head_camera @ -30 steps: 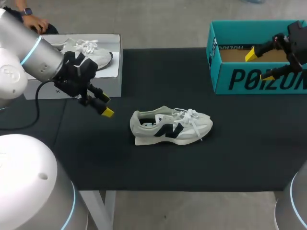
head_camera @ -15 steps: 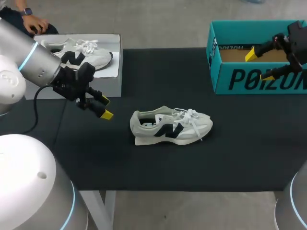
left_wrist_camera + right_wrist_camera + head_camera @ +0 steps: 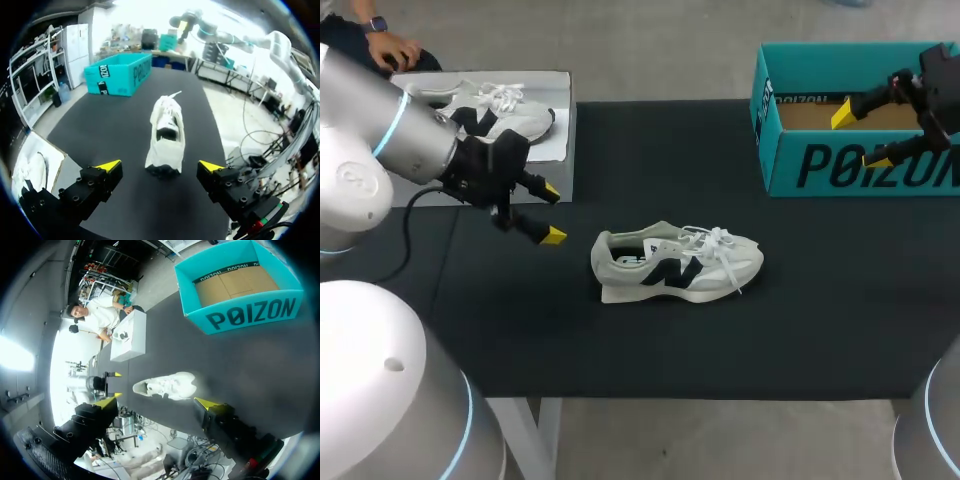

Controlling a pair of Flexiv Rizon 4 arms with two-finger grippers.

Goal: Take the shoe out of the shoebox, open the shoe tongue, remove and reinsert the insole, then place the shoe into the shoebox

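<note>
Head view: the sneaker [image 3: 675,263] stands on its sole in the middle of the black counter [image 3: 820,300], out of the teal shoebox [image 3: 850,165].
Left gripper [image 3: 551,213]: spread wide and empty, near the heel, maybe to steady it.
Right gripper [image 3: 860,138]: spread wide and empty, over the shoebox's front wall, well apart from the sneaker.
Around: a white box [image 3: 545,165] with another sneaker [image 3: 490,105].
In the way: loose laces [image 3: 720,245] over the tongue may snag.

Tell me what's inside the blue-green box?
Inside the teal box only its brown cardboard floor shows; the shoe lies out on the table. The front wall hides the strip just behind it.
</note>
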